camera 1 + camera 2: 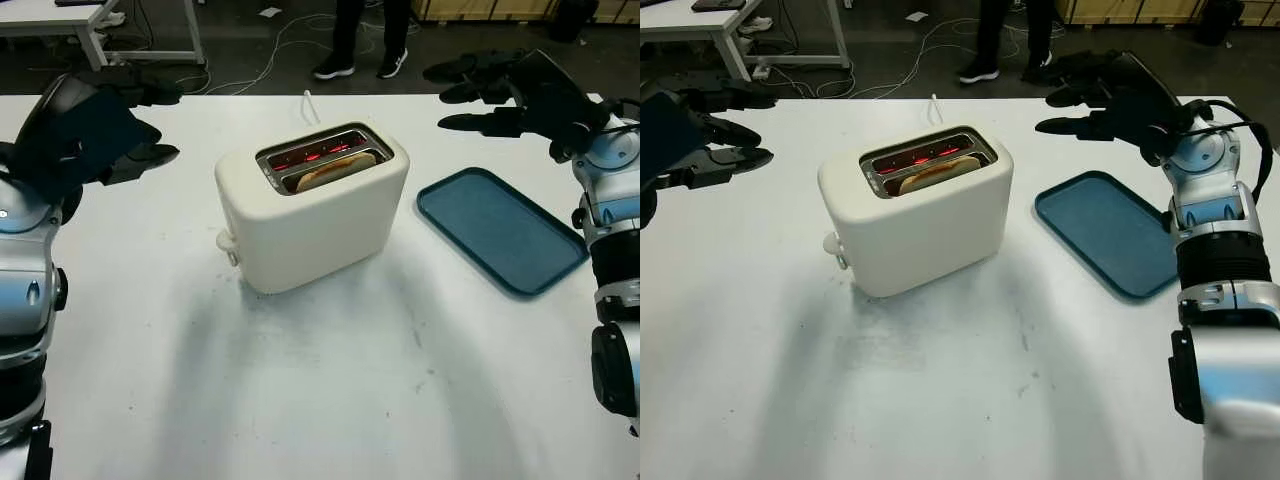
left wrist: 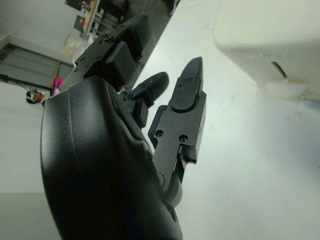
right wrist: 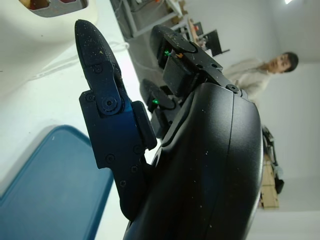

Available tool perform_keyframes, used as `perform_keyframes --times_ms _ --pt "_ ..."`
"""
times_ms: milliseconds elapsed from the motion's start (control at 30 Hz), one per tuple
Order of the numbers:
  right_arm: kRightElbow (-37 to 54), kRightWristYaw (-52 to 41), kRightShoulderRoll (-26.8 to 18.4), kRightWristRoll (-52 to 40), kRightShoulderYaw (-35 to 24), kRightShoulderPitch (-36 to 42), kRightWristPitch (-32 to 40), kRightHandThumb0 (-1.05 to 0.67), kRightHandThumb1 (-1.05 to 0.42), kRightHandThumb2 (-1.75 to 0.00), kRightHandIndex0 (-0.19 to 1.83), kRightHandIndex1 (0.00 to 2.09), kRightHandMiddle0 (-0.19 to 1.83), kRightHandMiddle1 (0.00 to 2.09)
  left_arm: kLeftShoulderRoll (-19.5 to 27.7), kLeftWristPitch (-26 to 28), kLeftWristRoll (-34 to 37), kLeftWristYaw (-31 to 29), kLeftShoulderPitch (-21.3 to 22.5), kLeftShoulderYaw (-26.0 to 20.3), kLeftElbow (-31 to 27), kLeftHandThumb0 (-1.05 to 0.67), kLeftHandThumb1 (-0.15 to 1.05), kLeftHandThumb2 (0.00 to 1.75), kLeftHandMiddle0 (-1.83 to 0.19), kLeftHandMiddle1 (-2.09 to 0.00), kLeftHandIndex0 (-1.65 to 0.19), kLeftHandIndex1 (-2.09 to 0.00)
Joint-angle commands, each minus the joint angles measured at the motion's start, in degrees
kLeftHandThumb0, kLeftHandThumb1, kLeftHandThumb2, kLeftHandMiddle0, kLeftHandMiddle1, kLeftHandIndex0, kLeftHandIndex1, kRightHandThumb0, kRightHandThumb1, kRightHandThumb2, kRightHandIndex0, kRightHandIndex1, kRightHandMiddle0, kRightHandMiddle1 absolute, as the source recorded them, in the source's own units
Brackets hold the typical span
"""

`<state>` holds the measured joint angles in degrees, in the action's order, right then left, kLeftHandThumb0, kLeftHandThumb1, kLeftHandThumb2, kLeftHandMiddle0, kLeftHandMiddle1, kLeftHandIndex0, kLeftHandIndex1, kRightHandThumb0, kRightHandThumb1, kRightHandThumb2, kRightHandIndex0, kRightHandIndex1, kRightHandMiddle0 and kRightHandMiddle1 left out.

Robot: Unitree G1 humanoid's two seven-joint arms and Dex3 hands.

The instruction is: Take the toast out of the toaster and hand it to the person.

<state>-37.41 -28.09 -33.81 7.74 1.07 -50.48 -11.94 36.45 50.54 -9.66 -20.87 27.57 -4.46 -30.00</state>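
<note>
A cream toaster (image 1: 310, 205) stands in the middle of the white table (image 1: 330, 380), its slots glowing red inside. A slice of toast (image 1: 335, 170) sits in the near slot, its top edge below the rim. My left hand (image 1: 125, 125) hovers open to the left of the toaster, well apart from it. My right hand (image 1: 490, 95) hovers open to the toaster's right, above the far end of a blue tray (image 1: 500, 228). The toaster's lever knob (image 1: 225, 240) sticks out at its left end. A person (image 1: 365, 40) stands beyond the table's far edge.
The flat blue tray lies to the right of the toaster with nothing on it. A white cord (image 1: 306, 105) runs from behind the toaster to the far edge. Cables lie on the floor (image 1: 250, 60) past the table, and another table's legs (image 1: 100, 35) stand at the far left.
</note>
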Motion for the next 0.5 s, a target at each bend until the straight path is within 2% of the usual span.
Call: perform_keyframes --times_ms 0,333,467 --pt "2.3 0.6 0.3 -0.7 -0.7 1.7 2.1 -0.62 -0.86 0.0 0.61 0.27 0.68 0.01 0.4 0.6 -0.3 0.4 -1.0 -0.1 -0.8 -0.08 0.92 0.07 -0.34 -0.88 -0.53 -0.3" --pt "7.7 0.5 -0.1 -0.9 -1.5 4.9 7.1 -0.6 -0.86 0.0 0.63 0.2 0.66 0.0 0.2 1.2 -0.8 1.3 -3.8 0.4 -2.9 -0.1 0.92 0.06 -0.37 -0.94 -0.54 -0.29" --pt "7.3 0.8 -0.2 -0.1 -1.1 5.3 5.9 -0.64 -0.88 -0.01 0.65 0.18 0.67 0.01 0.1 1.4 -0.7 1.6 -4.3 0.9 -2.7 -0.12 0.92 0.07 -0.35 -0.94 -0.53 -0.29"
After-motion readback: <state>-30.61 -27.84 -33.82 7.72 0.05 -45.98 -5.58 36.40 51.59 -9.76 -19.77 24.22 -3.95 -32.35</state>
